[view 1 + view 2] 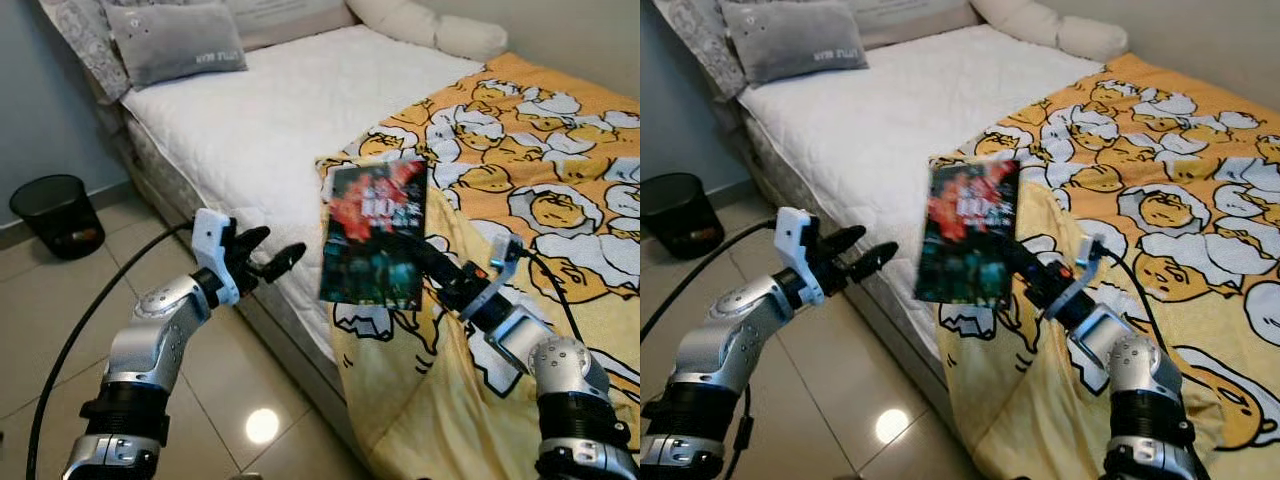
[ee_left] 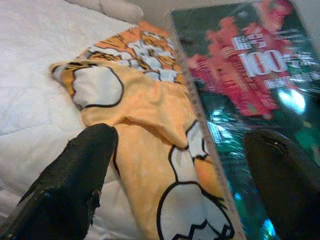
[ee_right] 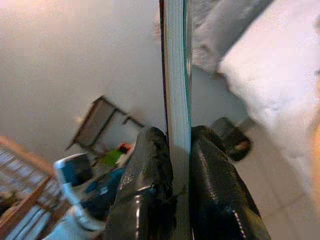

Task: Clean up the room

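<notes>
A book (image 1: 375,233) with a dark green and red cover is held upright above the bed's near edge. My right gripper (image 1: 428,262) is shut on its lower right edge; in the right wrist view both fingers (image 3: 150,180) pinch the book's white page edge (image 3: 176,100). My left gripper (image 1: 268,256) stands open to the left of the book, a short gap away, over the side of the mattress. In the left wrist view its two fingers (image 2: 75,185) frame the book's cover (image 2: 250,90) and the yellow blanket (image 2: 150,130).
The bed has a white mattress (image 1: 290,110), a grey pillow (image 1: 175,42) at its head and a yellow cartoon-print blanket (image 1: 540,180) hanging over the near side. A black mesh bin (image 1: 57,214) stands on the tiled floor at left.
</notes>
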Robot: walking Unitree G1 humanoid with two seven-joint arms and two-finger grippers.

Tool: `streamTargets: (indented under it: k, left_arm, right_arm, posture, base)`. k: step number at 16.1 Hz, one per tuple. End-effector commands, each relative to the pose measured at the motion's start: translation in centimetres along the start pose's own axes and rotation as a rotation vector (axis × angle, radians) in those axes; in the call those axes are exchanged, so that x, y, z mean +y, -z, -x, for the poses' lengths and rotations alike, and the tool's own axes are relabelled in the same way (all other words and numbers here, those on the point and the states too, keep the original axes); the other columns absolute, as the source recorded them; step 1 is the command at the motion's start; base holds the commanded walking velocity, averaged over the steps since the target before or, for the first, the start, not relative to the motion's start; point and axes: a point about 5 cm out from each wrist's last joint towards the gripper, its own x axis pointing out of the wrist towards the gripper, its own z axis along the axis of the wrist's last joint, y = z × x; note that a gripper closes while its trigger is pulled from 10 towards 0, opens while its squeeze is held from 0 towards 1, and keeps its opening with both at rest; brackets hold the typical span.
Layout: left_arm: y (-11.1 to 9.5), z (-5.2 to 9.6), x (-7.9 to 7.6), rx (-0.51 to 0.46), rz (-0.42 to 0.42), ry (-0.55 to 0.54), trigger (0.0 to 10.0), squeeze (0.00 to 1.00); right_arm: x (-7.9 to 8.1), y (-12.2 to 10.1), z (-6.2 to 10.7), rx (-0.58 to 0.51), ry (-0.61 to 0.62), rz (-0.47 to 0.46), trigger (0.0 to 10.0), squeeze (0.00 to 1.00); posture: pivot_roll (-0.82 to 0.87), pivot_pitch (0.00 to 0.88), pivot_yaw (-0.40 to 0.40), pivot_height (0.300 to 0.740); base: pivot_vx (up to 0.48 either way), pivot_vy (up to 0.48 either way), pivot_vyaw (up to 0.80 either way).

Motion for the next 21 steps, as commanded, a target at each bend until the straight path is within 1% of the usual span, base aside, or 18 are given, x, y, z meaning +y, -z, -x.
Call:
streamTargets:
  k: [1,3,4,5,7,8,9,10,11,12,13,14,15,16,17,18,20,21]
  left_arm:
    - [-0.7,-0.3,0.3,-0.037,0.051,-0.009,10.0,1.0]
    - [-1.1,-0.4,0.1,-0.059,0.092,0.018,10.0,1.0]
    - [-1.3,-0.4,-0.2,-0.072,0.099,0.044,10.0,0.59]
    - [-1.3,-0.1,-0.2,-0.073,0.079,0.039,10.0,0.02]
    - [-1.2,0.8,0.6,-0.039,-0.066,-0.053,10.0,0.0]
    - [-1.1,1.3,0.8,-0.024,-0.142,-0.09,10.0,0.0]
    - [-1.1,1.6,0.9,-0.021,-0.161,-0.102,10.0,0.0]
    - [-1.2,2.2,1.3,-0.017,-0.217,-0.167,10.0,0.0]
    - [-1.2,2.4,1.5,-0.014,-0.24,-0.196,10.0,0.0]
    - [-1.4,2.8,1.6,-0.024,-0.289,-0.258,10.0,0.0]
    - [-1.5,3.0,1.5,-0.03,-0.331,-0.292,10.0,0.0]
    - [-1.1,3.2,1.3,0.007,-0.408,-0.326,10.0,0.0]
    - [-0.6,3.2,1.1,0.046,-0.433,-0.342,10.0,0.0]
    - [-0.3,3.2,1.0,0.059,-0.446,-0.357,10.0,0.0]
    - [-0.3,3.2,0.8,0.056,-0.447,-0.38,10.0,0.0]
    - [-0.4,3.2,0.5,0.047,-0.449,-0.395,10.0,0.0]
    - [-0.4,3.2,0.4,0.046,-0.445,-0.417,10.0,0.0]
    - [-0.4,3.2,0.4,0.037,-0.431,-0.436,10.0,0.0]
  right_arm:
    - [2.0,-0.6,-0.8,-0.011,-0.125,0.026,0.0,0.0]
    - [2.9,-0.4,-1.1,-0.002,-0.165,0.028,0.0,0.0]
    - [2.8,-0.3,-1.3,-0.009,-0.147,0.044,0.0,0.0]
    - [2.3,-0.5,-1.3,-0.04,-0.078,0.093,0.0,0.0]
    - [1.2,-2.2,-1.2,-0.175,0.135,0.238,0.0,0.0]
    - [1.2,-3.2,-1.1,-0.253,0.211,0.313,0.0,0.0]
    - [1.3,-3.5,-1.0,-0.278,0.237,0.344,0.0,0.0]
    - [1.4,-4.5,-0.8,-0.334,0.34,0.496,0.0,0.0]
    - [1.6,-4.8,-0.7,-0.365,0.369,0.544,0.0,0.0]
    - [2.1,-5.1,-0.6,-0.401,0.468,0.742,0.0,0.0]
    - [2.5,-4.6,-0.8,-0.415,0.487,0.858,0.0,0.0]
    - [2.6,-3.5,-1.1,-0.426,0.507,0.942,0.0,0.0]
    - [2.7,-3.2,-0.9,-0.451,0.558,0.986,0.0,0.0]
    - [2.5,-2.9,-0.8,-0.467,0.603,0.98,3.3,0.0]
    - [1.9,-2.2,-0.8,-0.455,0.642,0.932,10.0,0.0]
    - [1.5,-1.4,-0.8,-0.45,0.663,0.906,10.0,0.0]
    - [1.3,-0.5,-1.2,-0.415,0.668,0.915,10.0,0.0]
    - [1.4,0.3,-1.9,-0.352,0.658,0.993,10.0,0.0]
  posture:
    - [-0.01,0.0,-0.013,0.74]
    - [0.0,0.0,-0.008,0.74]
    - [-0.01,0.0,-0.003,0.74]
    - [-0.01,0.0,-0.003,0.74]
    - [0.0,0.0,-0.006,0.74]
    - [0.0,0.0,-0.004,0.74]
    - [0.0,0.0,0.001,0.74]
    - [0.0,0.0,0.0,0.74]
    - [0.0,0.0,0.0,0.74]
    - [0.01,0.0,-0.001,0.74]
    - [0.01,0.0,0.002,0.74]
    - [0.01,0.0,0.005,0.74]
    - [0.01,0.0,0.005,0.74]
    - [0.03,0.0,0.003,0.74]
    - [0.03,0.0,0.003,0.74]
    - [0.03,0.0,0.004,0.74]
    - [0.02,0.0,0.009,0.74]
    - [0.02,0.0,0.01,0.74]
  base:
    - [0.0,0.0,0.0]
    - [0.0,0.0,0.0]
    - [0.0,0.0,0.0]
    - [0.0,0.0,0.0]
    - [0.0,0.0,0.0]
    - [0.0,0.0,0.0]
    - [0.0,0.0,0.0]
    - [0.0,0.0,0.0]
    - [0.0,0.0,0.0]
    - [0.0,0.0,0.0]
    - [0.0,0.0,0.0]
    - [0.0,0.0,0.0]
    - [0.0,0.0,0.0]
    - [0.0,0.0,0.0]
    - [0.0,0.0,0.0]
    - [0.0,0.0,0.0]
    - [0.0,0.0,0.0]
    - [0.0,0.0,0.0]
